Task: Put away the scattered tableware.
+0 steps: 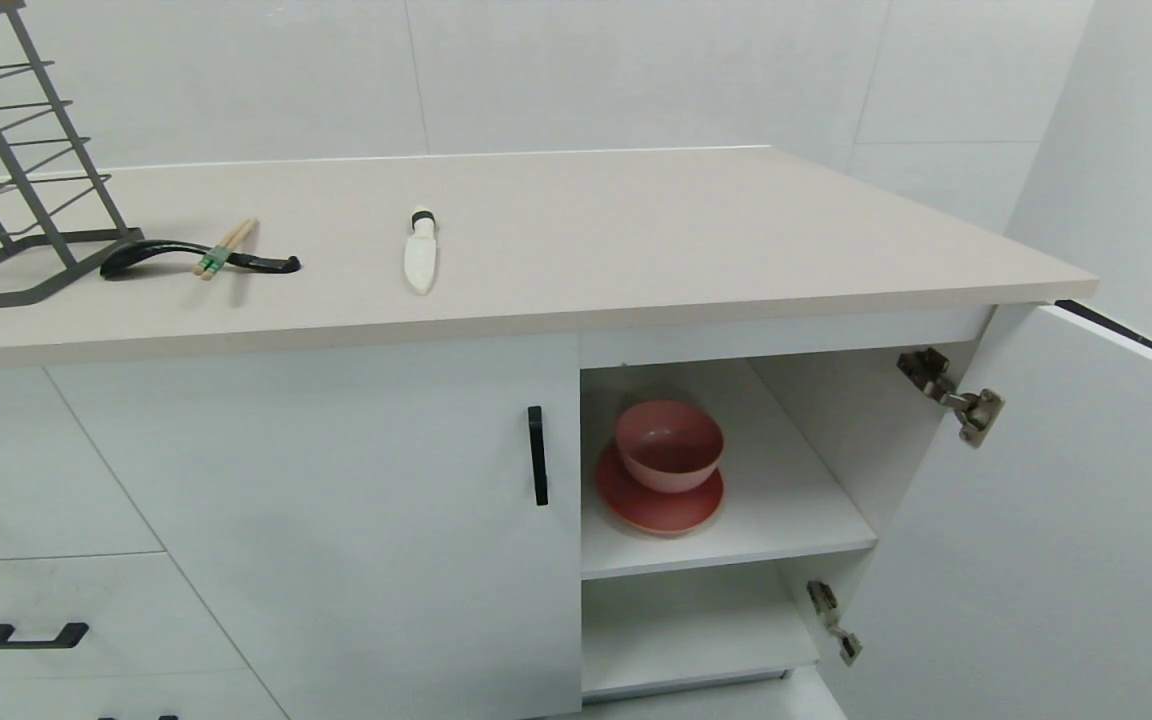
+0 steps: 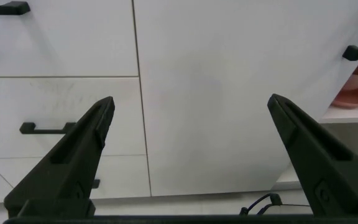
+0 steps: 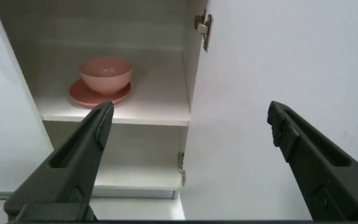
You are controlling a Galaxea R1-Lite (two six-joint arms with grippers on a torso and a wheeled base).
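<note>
The left gripper (image 2: 191, 102) hangs in front of the white closed door (image 1: 336, 520), low down. Its two black fingers (image 2: 89, 140) are spread wide apart and there is nothing between them. The right gripper (image 3: 191, 107) faces the open side of the cupboard. Its fingers (image 3: 82, 149) are spread wide apart too, and it holds nothing. Inside the cupboard, a pink bowl (image 1: 669, 445) sits on a red plate (image 1: 658, 512). The plate rests on the top shelf (image 1: 786, 500), more to the left side. Below it is a bottom shelf (image 1: 696, 630). The cupboard door (image 1: 1056, 520) on the right is swung wide open. The closed door has a black handle (image 1: 536, 455) right by the open part. Up on the counter (image 1: 636, 230) lie more things. A small white knife (image 1: 421, 255) lies flat by itself near the front edge. To its left, well apart from it, is a black spoon (image 1: 126, 262) lying on its side. A pair of chopsticks (image 1: 226, 247) lies across the spoon's handle. The round end of the spoon is just beside a dark wire rack (image 1: 76, 270) that stands at the far left of the counter. Under the counter on the left are white drawers, and one has a black drawer handle (image 1: 34, 635).
</note>
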